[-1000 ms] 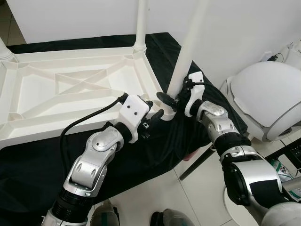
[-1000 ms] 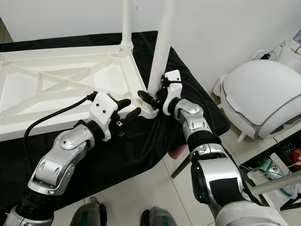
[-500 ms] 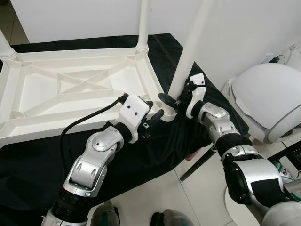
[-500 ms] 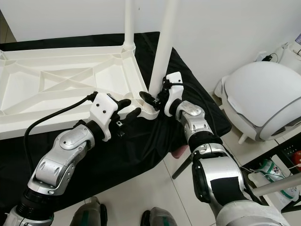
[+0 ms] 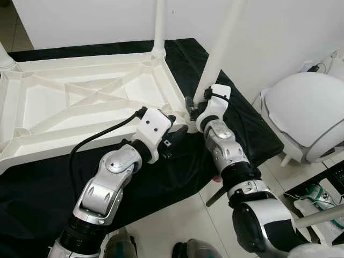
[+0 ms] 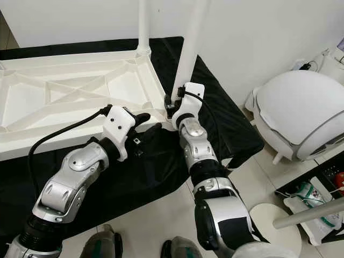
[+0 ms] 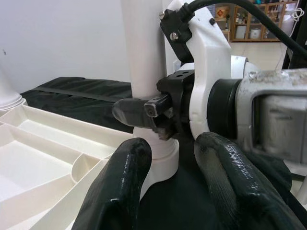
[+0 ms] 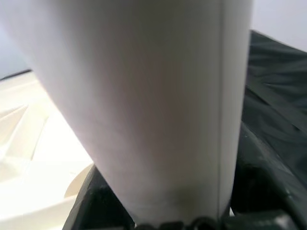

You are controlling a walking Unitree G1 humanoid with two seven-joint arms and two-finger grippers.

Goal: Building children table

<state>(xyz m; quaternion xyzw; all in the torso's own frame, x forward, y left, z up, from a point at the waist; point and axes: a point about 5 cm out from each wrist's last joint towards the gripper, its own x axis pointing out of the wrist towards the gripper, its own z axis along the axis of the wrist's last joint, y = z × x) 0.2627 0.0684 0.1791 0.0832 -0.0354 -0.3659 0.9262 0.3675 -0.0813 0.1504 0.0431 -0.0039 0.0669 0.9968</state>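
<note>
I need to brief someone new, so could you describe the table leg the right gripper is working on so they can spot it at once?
Find the upturned white tabletop on the black cloth. At its near right corner stands a white leg, clasped at its base by the right gripper. Two other legs stand ungripped at the far corners.

A room of a home is shown: a pale tiled floor [image 5: 177,215] and a plain white wall [image 5: 279,32] are seen. A rounded white domed appliance [image 5: 306,113] is stood on the tiles, well beyond the right pincer [image 5: 192,109]. Wooden shelving [image 7: 249,21] is glimpsed in the left wrist view.
</note>
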